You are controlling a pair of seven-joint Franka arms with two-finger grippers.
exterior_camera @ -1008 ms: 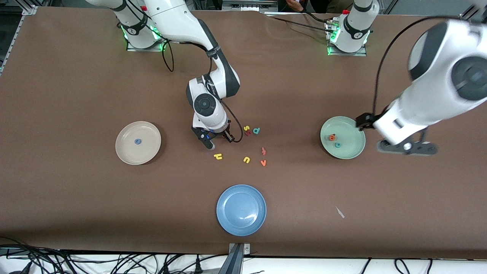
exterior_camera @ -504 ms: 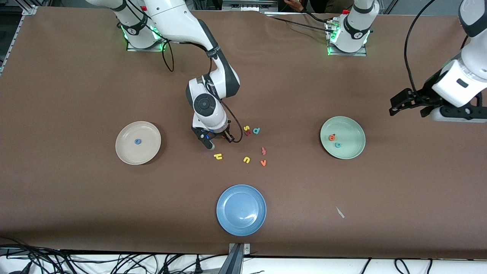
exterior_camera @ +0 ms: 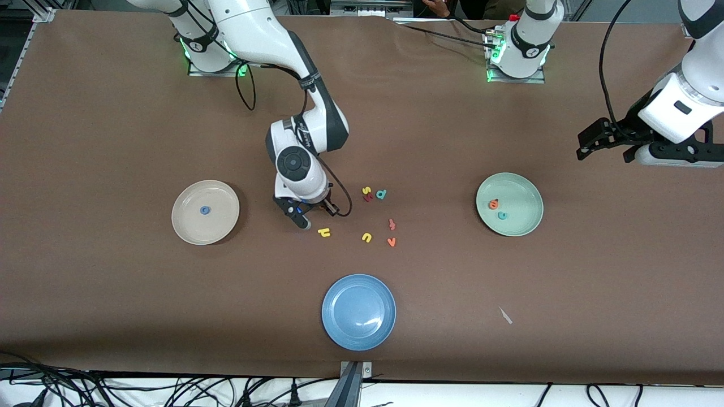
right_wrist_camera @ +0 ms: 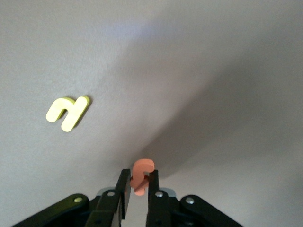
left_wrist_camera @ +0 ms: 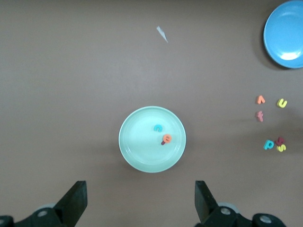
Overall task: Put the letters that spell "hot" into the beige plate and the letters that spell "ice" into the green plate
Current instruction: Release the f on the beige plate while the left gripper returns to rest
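Note:
My right gripper [exterior_camera: 301, 217] is shut on an orange "t" [right_wrist_camera: 141, 176] just above the table, beside the yellow "h" [exterior_camera: 324, 232] [right_wrist_camera: 67, 112]. The beige plate [exterior_camera: 222, 197] holds the blue "o" [exterior_camera: 205, 210]. On the green plate [exterior_camera: 521, 192] [left_wrist_camera: 142, 151] lie the orange "e" [exterior_camera: 494, 204] [left_wrist_camera: 166, 138] and the teal "c" [exterior_camera: 502, 215] [left_wrist_camera: 157, 127]. A dark red letter [exterior_camera: 368, 198] lies against a yellow "s" [exterior_camera: 366, 190]. My left gripper [exterior_camera: 602, 142] [left_wrist_camera: 139, 208] hangs open and empty, up over the left arm's end of the table.
A yellow "u" [exterior_camera: 366, 237], an orange "v" [exterior_camera: 391, 242], a red-orange "f" [exterior_camera: 391, 224] and a teal "d" [exterior_camera: 381, 194] lie loose mid-table. A blue plate [exterior_camera: 358, 312] sits nearer the front camera. A small pale scrap [exterior_camera: 505, 315] lies on the table.
My right gripper has shifted toward the beige plate with the orange "t" in its jaws. The left arm has swung away from the green plate toward its end of the table.

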